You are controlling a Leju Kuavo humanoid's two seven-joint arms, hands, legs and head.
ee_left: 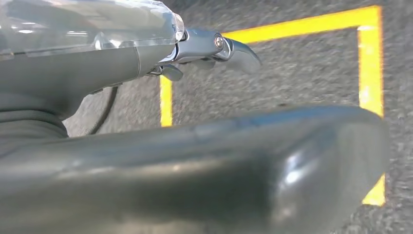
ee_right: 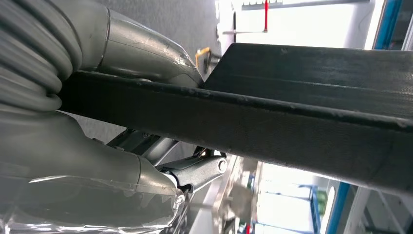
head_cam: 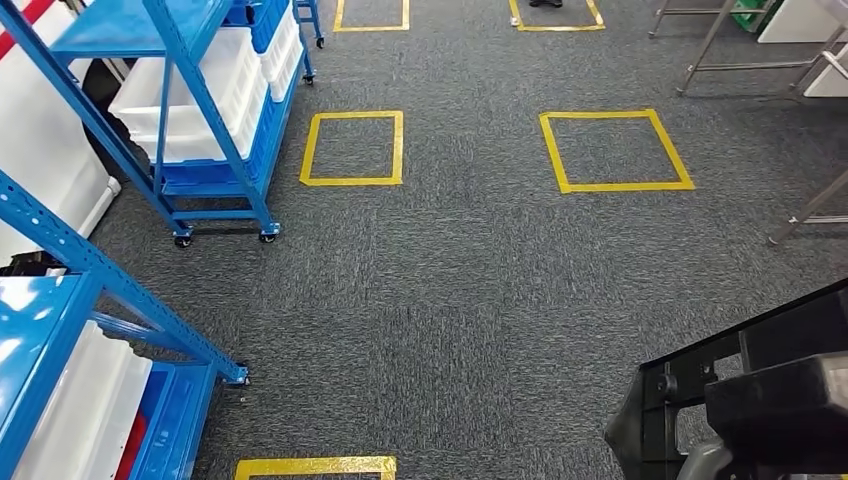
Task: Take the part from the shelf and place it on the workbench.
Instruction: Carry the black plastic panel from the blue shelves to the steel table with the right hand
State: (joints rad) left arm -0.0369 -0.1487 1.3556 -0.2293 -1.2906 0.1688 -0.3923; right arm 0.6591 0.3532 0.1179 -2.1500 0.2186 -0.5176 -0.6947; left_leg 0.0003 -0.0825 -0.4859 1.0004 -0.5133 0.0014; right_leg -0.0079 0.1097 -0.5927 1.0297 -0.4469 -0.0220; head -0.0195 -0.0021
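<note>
Black part (head_cam: pixel 745 405) at about 5 o'clock in the head view, long axis running from 8 up toward 2 o'clock. Clamped in the right hand (ee_right: pixel 146 161), thumb over one side, fingers (ee_right: pixel 204 170) under the other. Left hand (ee_left: pixel 214 48) loosely curled on nothing, above carpet (head_cam: pixel 480 280) and yellow tape (ee_left: pixel 292 27). Workbench only partly seen; carrying probably comes next.

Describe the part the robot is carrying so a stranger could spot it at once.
On the grey carpet floor marked with yellow tape squares, look to the head view's lower right corner. The black part is there, a long dark frame-like bar gripped by the right hand. It is black; the shelving carts are blue.
</note>
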